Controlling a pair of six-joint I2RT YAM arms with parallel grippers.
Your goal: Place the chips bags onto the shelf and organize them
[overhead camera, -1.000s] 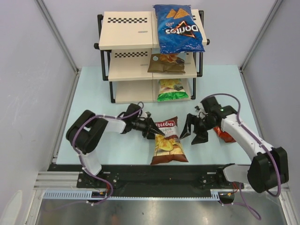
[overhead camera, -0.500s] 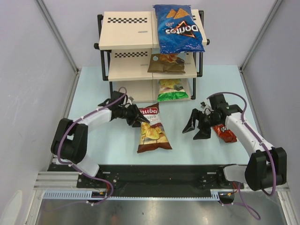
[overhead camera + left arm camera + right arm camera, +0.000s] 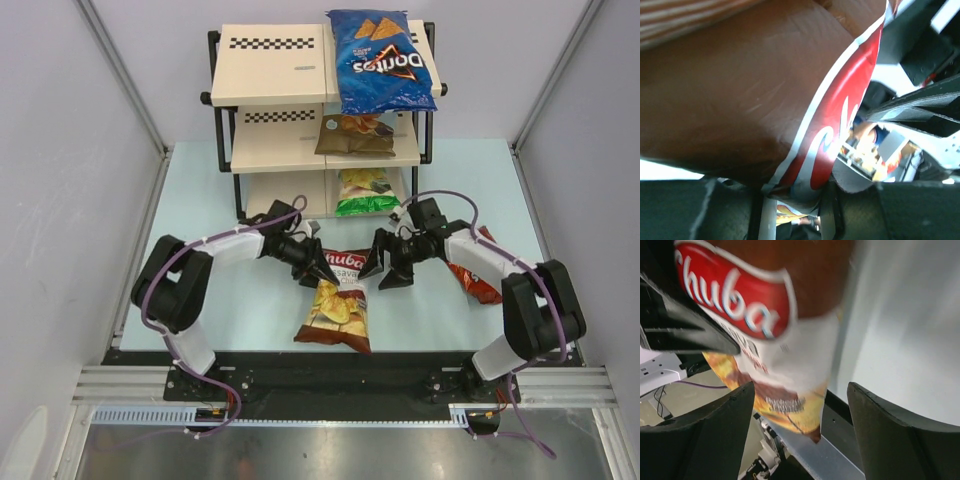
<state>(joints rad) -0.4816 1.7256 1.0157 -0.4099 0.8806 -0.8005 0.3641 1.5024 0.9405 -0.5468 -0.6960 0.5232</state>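
Pale grey wall panels enclose a light blue-green bench on three sides. Slanted metal posts mark the far corners, and a black base plate and an aluminium rail run along the near edge.

At the far middle of the bench stands the shelf, a black-framed three-tier rack with beige boards and checkered strips. The large blue Doritos bag lies on the right half of its top tier, overhanging the front edge. The brown bag sits below it on the middle tier, and the green-white Chuba bag on the bottom tier, both also to the right.

The red Doritos bag lies on the bench to the right, partly hidden under the right arm.

In front of the shelf, between the two arms, the small dark brown-red Chuba bag slants toward the near edge. Its left edge is pinched in the left claw, which is closed on the foil. The left wrist view shows brown-and-red film filling the lens and running down between the dark fingers.

The right claw, just beside the bag's upper right corner, is spread wide and grips nothing. Its wrist view shows the red logo ahead of the parted fingers; whether either finger touches the bag cannot be told.
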